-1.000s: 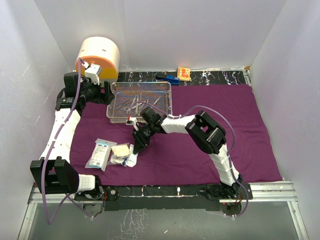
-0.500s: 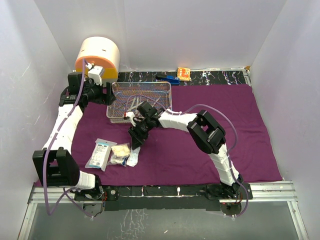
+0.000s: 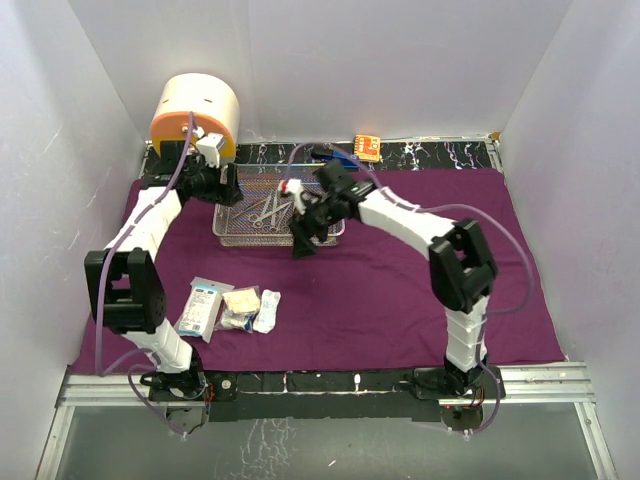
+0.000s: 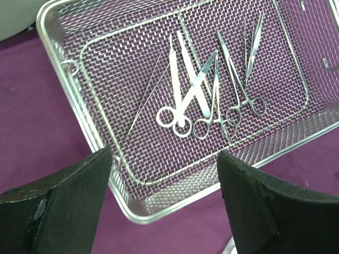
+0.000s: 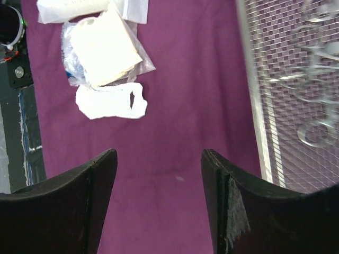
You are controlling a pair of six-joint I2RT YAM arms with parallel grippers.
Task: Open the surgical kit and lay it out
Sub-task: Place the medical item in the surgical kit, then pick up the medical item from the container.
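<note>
Over the left end of the wire-mesh tray (image 4: pixel 132 63), the left gripper (image 4: pixel 164 159) hovers with fingers spread wide and empty, apparently lined up to reach the forceps and scissors (image 4: pixel 201 100) clustered inside. The right gripper (image 5: pixel 158 159), jaws likewise apart and holding nothing, hangs above the purple cloth wrap (image 5: pixel 180 106) between the tray and the gauze packets (image 5: pixel 103 47) laid out near the front edge.

Table (image 3: pixel 440 155): dark top with white marbling, bare only as a strip along the far edge; purple cloth (image 3: pixel 380 300) spread flat over nearly all the rest, reaching the near edge, a few soft creases; cream-and-orange round drum (image 3: pixel 197 110) in the far left corner, at the cloth's far edge; small orange item (image 3: pixel 367 147) on the marbled strip, blue item (image 3: pixel 347 158) just beside it, to its left.
</note>
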